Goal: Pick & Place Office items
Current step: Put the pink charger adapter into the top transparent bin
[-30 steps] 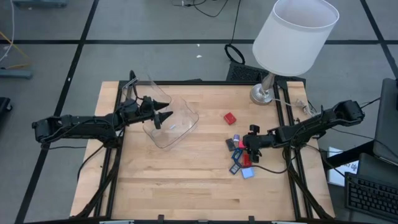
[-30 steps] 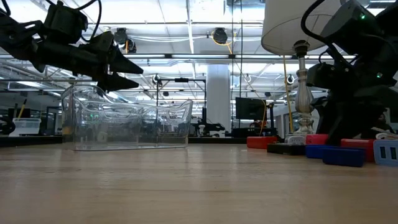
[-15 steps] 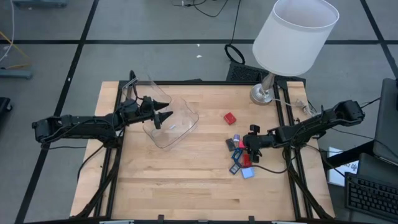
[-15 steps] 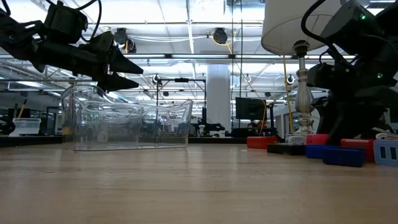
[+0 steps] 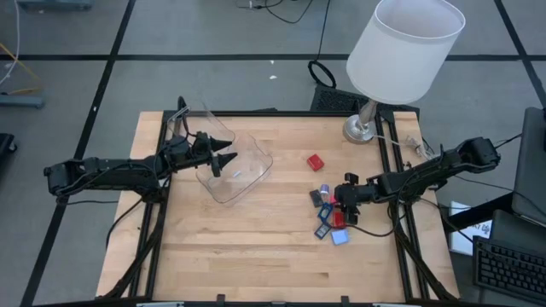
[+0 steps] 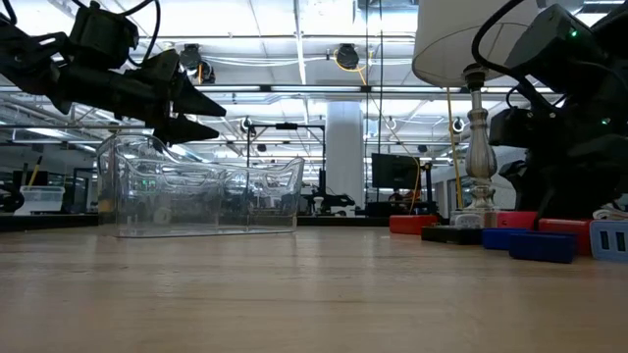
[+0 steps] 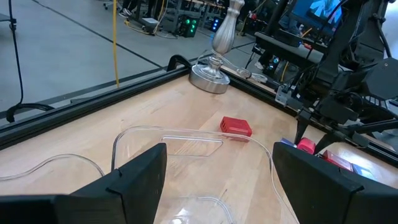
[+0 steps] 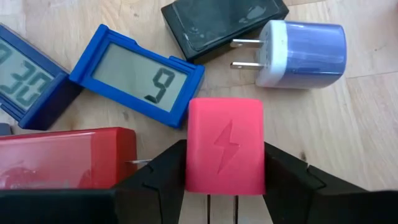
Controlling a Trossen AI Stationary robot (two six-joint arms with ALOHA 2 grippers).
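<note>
At four o'clock on the worktop (image 5: 256, 247), right end effector (image 5: 344, 205) gripping a red charger block (image 8: 224, 145) amid the office items (image 5: 328, 213), fingers (image 8: 155, 174) pressing both its sides; at ten o'clock, left end effector (image 5: 229, 160) hanging spread wide, grasping nothing, over the clear container (image 5: 235, 170); lone red cube (image 5: 315, 161) lying apart near one o'clock

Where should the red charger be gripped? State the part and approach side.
Grip the red charger across its two flat long sides, from straight above: it lies bolt face up, with neighbours close. The right gripper clamps those sides.
</note>
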